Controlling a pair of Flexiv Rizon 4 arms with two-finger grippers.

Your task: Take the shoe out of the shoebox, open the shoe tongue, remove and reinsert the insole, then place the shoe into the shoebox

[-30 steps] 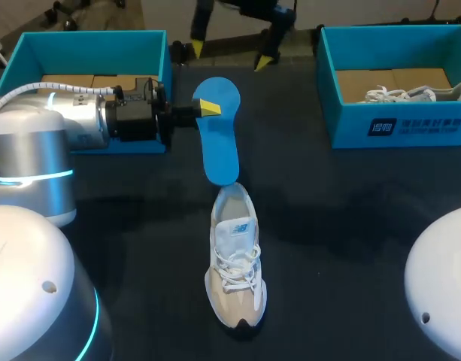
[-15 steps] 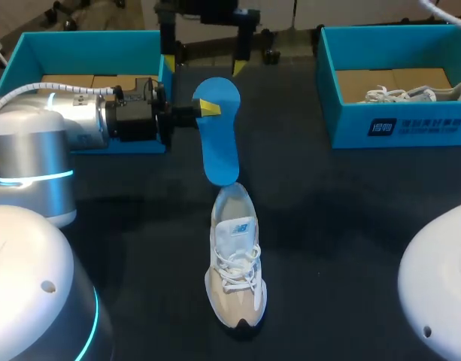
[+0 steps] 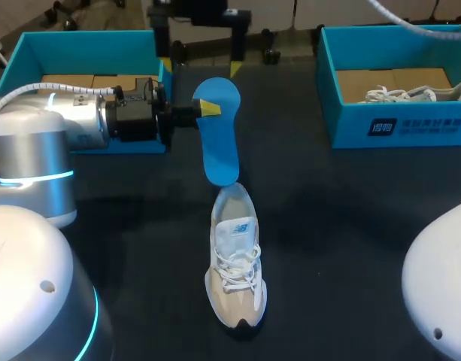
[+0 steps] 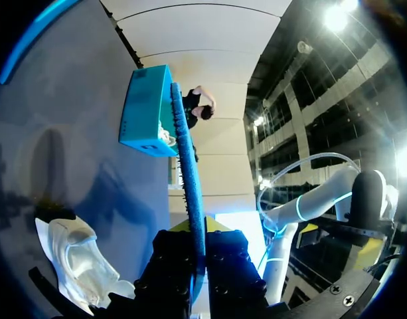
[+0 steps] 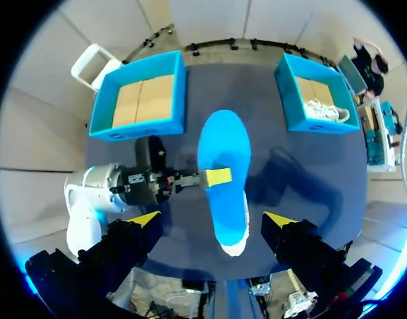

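The blue insole (image 3: pixel 219 135) is out of the shoe and up in the air. The left tool (image 3: pixel 207 107) pinches it from the side, near its far end, one finger on top and one below. It is held flat, so the left wrist view shows it only as a thin edge. Holding it this way leaves the near end free. That end is high above the shoe (image 3: pixel 235 259), well clear of it. It is not yet lined up to slide back in, but the step in hand is likely putting the insole back.

The shoe lies on the dark tabletop (image 3: pixel 350 226), toe pointing away from the insole. Its tongue looks pulled up, which makes room inside.

The right tool (image 5: pixel 212 219) hangs high over the insole and the shoe with its two yellow tips spread wide. It holds nothing. From there it could come down to steady the shoe or push the insole.

An open blue shoebox (image 3: pixel 27 56) sits behind the left arm, likely where the shoe goes last. A second blue box (image 3: pixel 395 124) on the other side holds another shoe (image 3: pixel 410 94).
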